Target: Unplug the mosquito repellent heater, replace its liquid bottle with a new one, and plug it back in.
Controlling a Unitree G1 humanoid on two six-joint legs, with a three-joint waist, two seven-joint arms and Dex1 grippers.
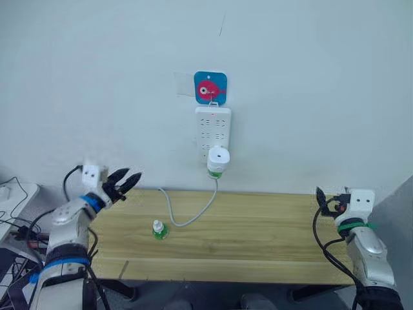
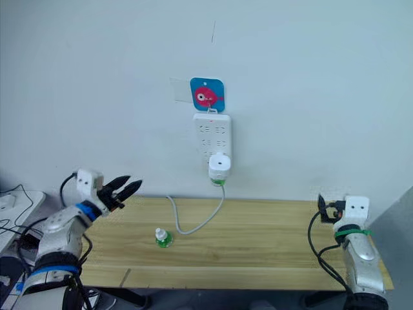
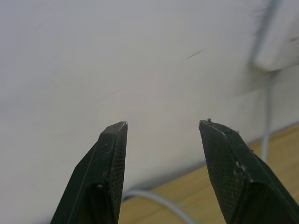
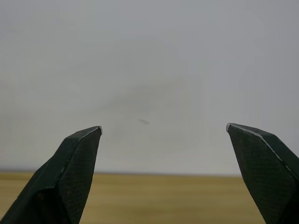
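The white mosquito repellent heater (image 1: 218,157) is plugged into the lowest sockets of the white power strip (image 1: 213,128) on the wall, with a green liquid bottle (image 1: 215,173) hanging under it. A second small green bottle with a white cap (image 1: 159,229) stands upright on the wooden table (image 1: 258,226), left of centre. My left gripper (image 1: 126,181) is open, held above the table's far left corner and pointing at the wall. At the table's right end my right gripper (image 4: 163,128) is open with nothing between its fingers (image 4: 77,158).
The strip hangs from a blue hook plate with a pink fish (image 1: 210,87). Its grey cable (image 1: 187,216) loops down over the table behind the standing bottle. Cables and equipment (image 1: 13,213) lie off the table's left side.
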